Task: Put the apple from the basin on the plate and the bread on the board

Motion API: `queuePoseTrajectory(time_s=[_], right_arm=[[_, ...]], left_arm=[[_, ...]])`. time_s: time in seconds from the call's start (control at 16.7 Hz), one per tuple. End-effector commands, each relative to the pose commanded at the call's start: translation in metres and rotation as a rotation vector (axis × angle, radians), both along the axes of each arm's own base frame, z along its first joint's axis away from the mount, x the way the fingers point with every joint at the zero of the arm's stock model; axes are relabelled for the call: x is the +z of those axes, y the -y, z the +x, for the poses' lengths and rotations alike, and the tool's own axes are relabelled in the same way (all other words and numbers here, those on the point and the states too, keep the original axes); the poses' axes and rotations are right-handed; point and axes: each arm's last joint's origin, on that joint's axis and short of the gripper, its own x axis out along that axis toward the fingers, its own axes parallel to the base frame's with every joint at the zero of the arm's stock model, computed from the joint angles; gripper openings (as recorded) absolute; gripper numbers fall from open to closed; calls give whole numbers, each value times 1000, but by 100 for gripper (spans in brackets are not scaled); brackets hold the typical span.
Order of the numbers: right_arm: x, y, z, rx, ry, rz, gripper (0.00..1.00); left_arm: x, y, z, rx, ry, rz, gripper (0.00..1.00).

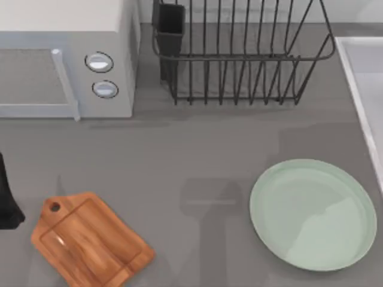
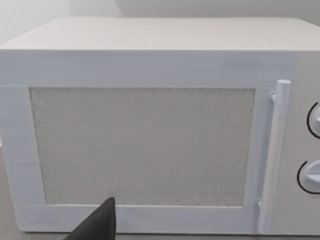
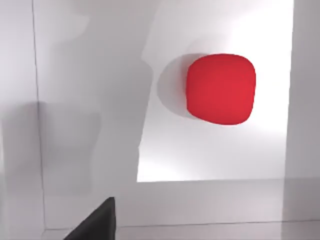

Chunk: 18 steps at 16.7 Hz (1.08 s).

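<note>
The red apple (image 3: 220,89) lies on the pale floor of the basin (image 3: 75,125) in the right wrist view, with a dark part of my right gripper (image 3: 95,225) at the lower left and apart from it. In the top view the basin (image 1: 366,72) runs along the right edge. In front of it, on the table, lies the mint-green plate (image 1: 272,206) with nothing on it. At the front left sits the bare wooden board (image 1: 90,242). My left arm (image 1: 7,197) is parked at the left edge, and its gripper (image 2: 95,226) faces the microwave. The bread is out of view.
A white microwave (image 1: 66,60) stands at the back left, its door (image 2: 142,145) shut. A black wire dish rack (image 1: 239,54) stands at the back middle. Grey tabletop (image 1: 197,161) lies between the board and the plate.
</note>
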Motion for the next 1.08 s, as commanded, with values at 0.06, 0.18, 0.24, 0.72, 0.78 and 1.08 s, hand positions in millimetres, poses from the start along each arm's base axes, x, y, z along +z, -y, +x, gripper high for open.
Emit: queuePoseTrajectory(time_s=[0.06,0.18,0.24,0.72,0.78,1.08], right_arm=[[-13,8,12,-1,-54,14,100],[-37,21,29,-1,-143,40,100],[-46,26,35,-1,-177,51,100],[-65,33,46,3,-238,71,100],[-66,33,46,3,-239,71,100],[-122,36,52,1,-238,71,100]], left_arm=[[0,0,0,0,0,0,100],[0,0,0,0,0,0,100],[0,0,0,0,0,0,100],[0,0,0,0,0,0,100],[0,0,0,0,0,0,100],[0,0,0,0,0,0,100]])
